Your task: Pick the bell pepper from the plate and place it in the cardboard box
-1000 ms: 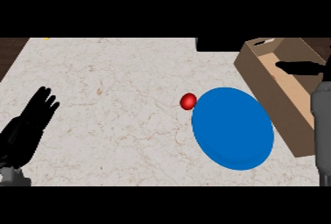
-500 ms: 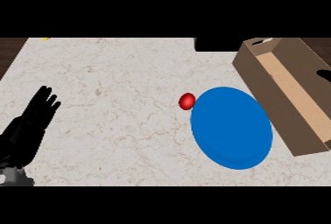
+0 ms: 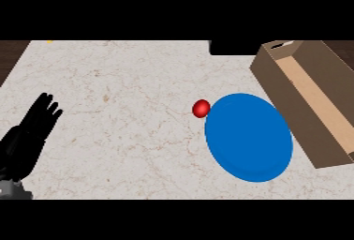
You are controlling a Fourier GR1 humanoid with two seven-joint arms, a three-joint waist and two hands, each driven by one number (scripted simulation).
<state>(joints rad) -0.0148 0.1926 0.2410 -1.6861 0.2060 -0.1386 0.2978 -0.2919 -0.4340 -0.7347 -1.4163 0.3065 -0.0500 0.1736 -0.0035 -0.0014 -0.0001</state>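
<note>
We see the bell pepper (image 3: 201,108) small and red, lying on the desk (image 3: 124,93) just off the blue plate (image 3: 249,137), touching or nearly touching the plate's upper-left rim, not on it. Its long axis runs roughly up-down in the view; we cannot tell which end is the stem. The plate reads as a tall oval, tilted slightly. The cardboard box (image 3: 304,98) sits at the right, open top, long axis running from upper left to lower right, its left wall just beside the plate's right rim. A dark block (image 3: 235,47) sits at the top edge near the box's far end. The left hand (image 3: 31,131) rests at the left edge, fingers straight and spread, holding nothing, well apart from the pepper. Wide bare desk lies between hand and pepper. Right hand not visible.
</note>
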